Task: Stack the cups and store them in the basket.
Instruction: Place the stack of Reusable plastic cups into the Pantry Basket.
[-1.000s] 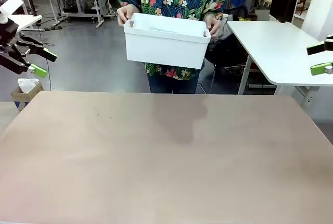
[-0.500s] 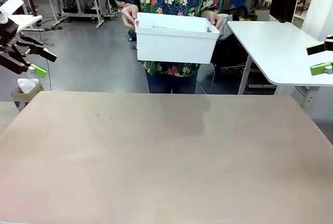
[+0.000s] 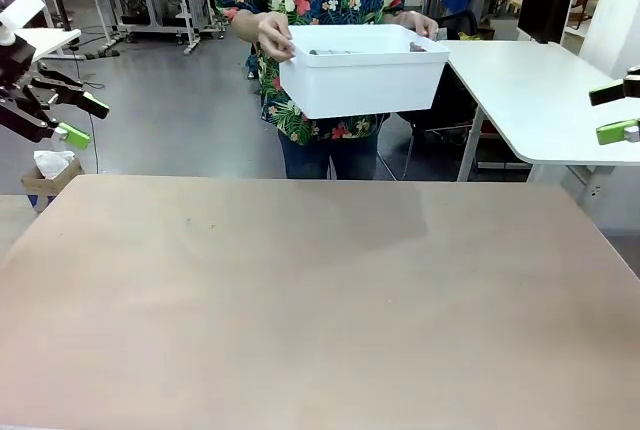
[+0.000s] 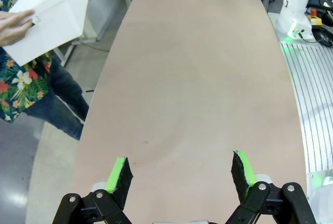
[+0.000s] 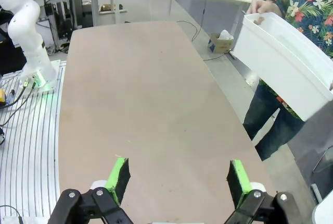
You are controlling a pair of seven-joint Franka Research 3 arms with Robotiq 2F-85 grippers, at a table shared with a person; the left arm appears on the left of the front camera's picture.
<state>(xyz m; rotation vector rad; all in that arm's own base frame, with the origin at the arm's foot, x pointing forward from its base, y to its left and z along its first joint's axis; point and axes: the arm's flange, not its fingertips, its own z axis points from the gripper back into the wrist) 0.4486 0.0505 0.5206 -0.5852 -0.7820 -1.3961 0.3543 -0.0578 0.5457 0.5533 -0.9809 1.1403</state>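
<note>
Shifted rightward since 1 s ago, the basket (image 3: 362, 72) sits top centre in the person's 2 hands beyond the table (image 3: 320, 300), while the left gripper (image 3: 78, 118) at left edge and right gripper (image 3: 618, 113) at right edge hang spread, empty.

The person has carried the basket (image 3: 362, 72) rightward and slightly higher beyond the table's far edge
</note>
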